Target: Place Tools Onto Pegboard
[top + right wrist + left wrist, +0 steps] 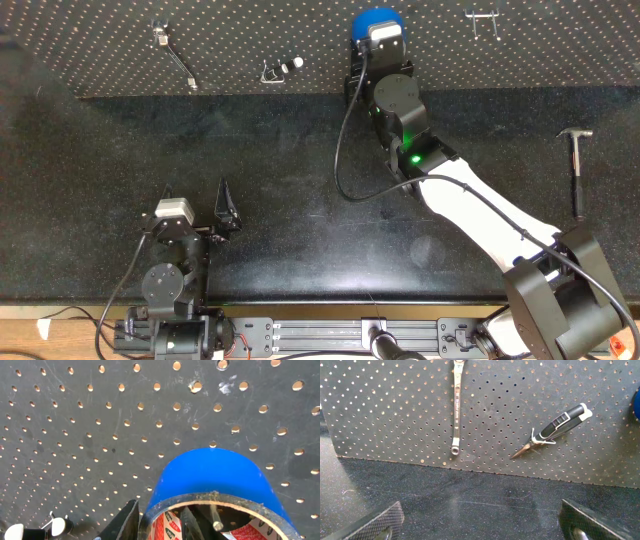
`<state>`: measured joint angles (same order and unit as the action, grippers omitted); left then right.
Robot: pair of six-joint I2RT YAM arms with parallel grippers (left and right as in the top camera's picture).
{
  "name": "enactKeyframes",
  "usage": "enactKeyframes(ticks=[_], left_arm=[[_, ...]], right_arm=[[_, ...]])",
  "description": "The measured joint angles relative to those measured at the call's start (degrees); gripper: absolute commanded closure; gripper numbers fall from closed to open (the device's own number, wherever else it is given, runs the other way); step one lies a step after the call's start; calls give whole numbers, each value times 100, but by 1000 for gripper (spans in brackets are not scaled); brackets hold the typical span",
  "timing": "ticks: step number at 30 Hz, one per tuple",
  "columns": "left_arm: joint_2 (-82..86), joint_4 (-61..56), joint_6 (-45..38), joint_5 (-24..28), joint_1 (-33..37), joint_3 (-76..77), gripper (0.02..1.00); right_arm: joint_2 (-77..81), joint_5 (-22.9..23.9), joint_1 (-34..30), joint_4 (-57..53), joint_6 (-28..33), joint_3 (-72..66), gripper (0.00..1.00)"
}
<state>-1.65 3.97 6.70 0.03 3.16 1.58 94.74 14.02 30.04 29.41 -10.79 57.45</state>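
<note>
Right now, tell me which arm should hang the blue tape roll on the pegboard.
Right. Its pincer is letting go of the blue tape roll up at the pegboard; the left pincer sits open over the table, well short of the board.

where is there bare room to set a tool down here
Widest bare patch: the black mat between the left gripper and the right arm, below the pegboard. A smaller one lies between that arm and the hammer. On the board, free holes sit between the blue tape roll and the hook. It is tighter around the wrench and pliers.
</note>
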Motion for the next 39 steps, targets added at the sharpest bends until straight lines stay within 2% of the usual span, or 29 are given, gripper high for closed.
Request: enactKeyframes(ticks=[4,9,10,13,16,21,24,26,28,31,33,35,39], left_arm=[[0,0,0,0,0,0,23],[0,0,0,0,0,0,23],[0,-2,0,0,0,0,23],[0,-2,0,0,0,0,23],[0,-2,0,2,0,-2,23],[0,0,0,2,0,-2,23],[0,0,0,2,0,-2,23],[0,0,0,0,0,-2,23],[0,0,0,0,0,-2,25],[0,2,-2,2,0,-2,23],[0,0,-2,2,0,-2,23],[0,-4,-2,9,0,-2,23],[0,2,-2,4,0,-2,23]], right_arm=[[-2,-199,7,-254,0,13,709],[-557,-282,138,-2074,0,57,709],[-881,-299,138,-2874,0,72,625],[-1764,-219,142,-4437,-7,103,88],[-2712,-57,120,-5864,-107,101,69],[-4113,81,-7,-6981,-216,114,64],[-4642,109,-951,-8411,-420,133,62],[-4734,-107,-2002,-9082,-247,111,62],[-4695,-577,-3152,-9073,260,111,60],[-4273,-1552,-4953,-9044,1250,111,60],[-3705,-2017,-5709,-8939,1746,111,58],[-2955,-2197,-6092,-8784,2076,111,58],[-1672,-2343,-6144,-8553,2358,111,58]])
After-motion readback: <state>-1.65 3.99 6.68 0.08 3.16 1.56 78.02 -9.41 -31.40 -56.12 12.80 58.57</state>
